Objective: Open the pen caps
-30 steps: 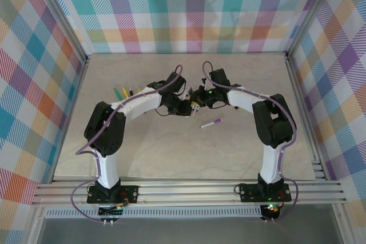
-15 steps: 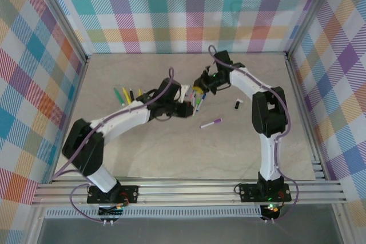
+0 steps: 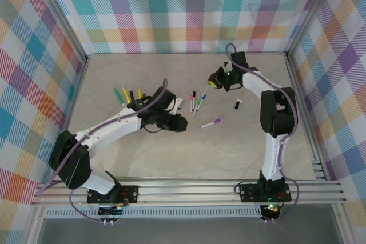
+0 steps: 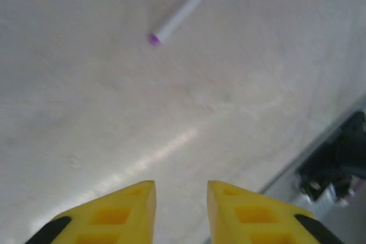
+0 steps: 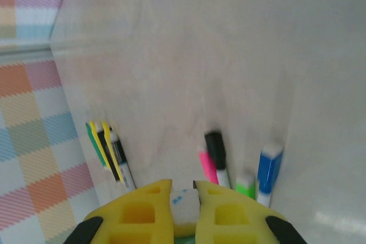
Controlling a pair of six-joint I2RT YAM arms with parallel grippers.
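Pink, black, green and blue-ended pens (image 3: 197,100) lie together mid-table; in the right wrist view they are the pink (image 5: 207,166), black (image 5: 215,148), green (image 5: 245,187) and blue (image 5: 269,167) ones. A purple-capped white pen (image 3: 211,123) (image 4: 183,8) lies apart. A loose black cap (image 3: 237,104) rests to the right. My right gripper (image 3: 214,80) (image 5: 183,186) is raised behind the cluster, shut on a small white piece with blue marks (image 5: 185,205). My left gripper (image 3: 178,123) (image 4: 180,189) is open over bare table, short of the purple pen.
Several more pens, green, yellow and black (image 3: 127,94) (image 5: 106,152), lie in a row at the left. Metal rails (image 3: 189,190) run along the near edge, and checked walls (image 3: 189,10) close in the back and sides.
The two grippers have parted from the middle. The right one moved back and right, the left one drew back towards the near left. The four-pen cluster now lies uncovered.
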